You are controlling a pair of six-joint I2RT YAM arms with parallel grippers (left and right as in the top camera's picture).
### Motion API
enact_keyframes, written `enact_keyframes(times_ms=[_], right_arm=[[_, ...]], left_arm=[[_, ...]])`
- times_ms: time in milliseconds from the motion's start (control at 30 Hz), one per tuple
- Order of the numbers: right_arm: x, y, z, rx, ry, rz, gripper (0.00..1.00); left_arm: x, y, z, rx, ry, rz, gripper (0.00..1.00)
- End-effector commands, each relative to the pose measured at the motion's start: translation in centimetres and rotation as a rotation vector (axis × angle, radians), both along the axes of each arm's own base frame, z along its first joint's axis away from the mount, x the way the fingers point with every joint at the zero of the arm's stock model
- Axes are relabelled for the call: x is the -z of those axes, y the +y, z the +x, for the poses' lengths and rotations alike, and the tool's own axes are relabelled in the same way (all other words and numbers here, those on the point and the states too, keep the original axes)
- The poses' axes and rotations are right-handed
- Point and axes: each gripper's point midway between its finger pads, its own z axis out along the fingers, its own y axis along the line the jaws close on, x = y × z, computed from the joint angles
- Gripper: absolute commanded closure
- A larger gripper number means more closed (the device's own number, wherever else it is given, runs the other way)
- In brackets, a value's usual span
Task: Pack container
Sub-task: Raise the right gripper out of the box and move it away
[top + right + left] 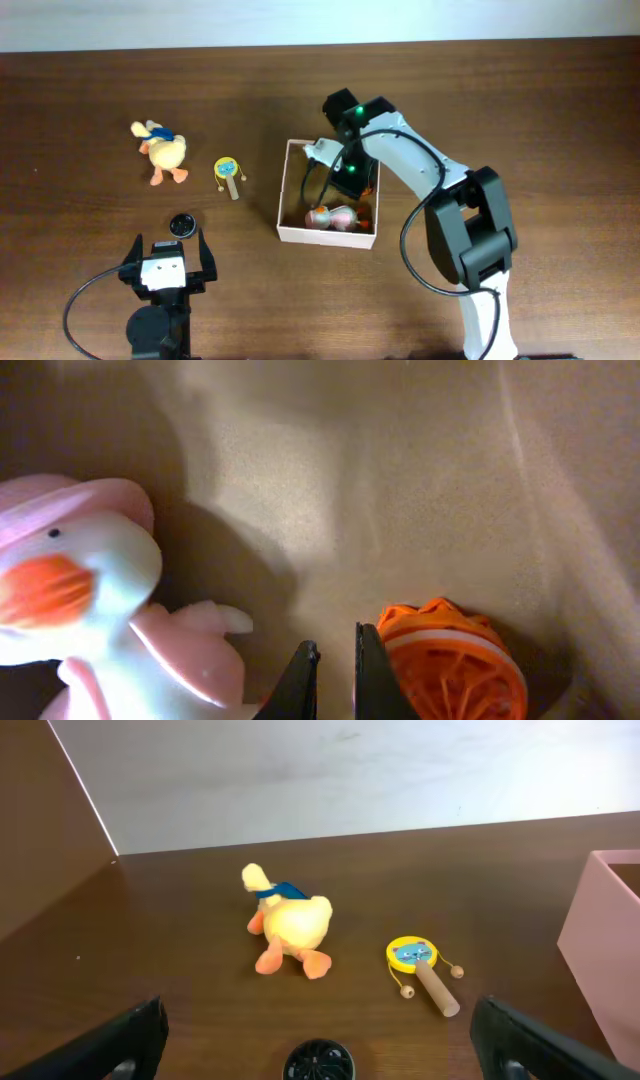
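The container (326, 236) is a square shallow box with white walls and a tan inside, at the table's middle; its wall shows at the right of the left wrist view (600, 940). In it lie a pink and white duck toy (335, 216) (90, 590) and an orange wheel (455, 665). My right gripper (335, 660) is down inside the box, between the duck and the wheel, shut with a thin gap and nothing between its fingers. My left gripper (168, 250) is open and empty, just in front of a small black disc (181, 224) (318, 1062).
A yellow plush duck (162, 150) (290, 925) lies at the left of the table. A small yellow rattle drum with a wooden handle (229, 173) (420, 965) lies between the duck and the box. The table's far edge meets a white wall.
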Motion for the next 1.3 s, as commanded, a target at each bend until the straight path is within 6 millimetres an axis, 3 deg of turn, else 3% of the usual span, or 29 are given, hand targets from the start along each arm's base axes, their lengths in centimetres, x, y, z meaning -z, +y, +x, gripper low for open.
enact_keyframes(times_ms=[0,233,433,667,933,1100,1267], right_arm=[[0.4,-0.5,-0.1,-0.003,0.007,-0.012,0.96],[0.3,0.9,-0.4,-0.032,-0.004,0.001,0.96],[-1.4,3.0,0.6,-0.063,-0.064,0.033,0.96],[-5.4,5.1,1.8,-0.077,-0.131,0.072,0.96],[-10.6,6.6,3.6,0.031,-0.201,0.147,0.96],[-13.4,9.8,3.6,0.017,-0.196,0.325,0.96],[-14.4,12.8,3.7,-0.012,-0.246,0.394,0.96]], left_arm=[[0.2,-0.3,0.0,0.012,-0.003,-0.007,0.01],[0.2,-0.3,0.0,0.013,-0.003,-0.007,0.01],[0.2,-0.3,0.0,0.013,-0.003,-0.007,0.01],[0.2,-0.3,0.0,0.012,-0.003,-0.007,0.01],[0.2,-0.3,0.0,0.012,-0.003,-0.007,0.01],[0.2,-0.3,0.0,0.013,-0.003,-0.007,0.01],[0.2,-0.3,0.0,0.012,-0.003,-0.007,0.01]])
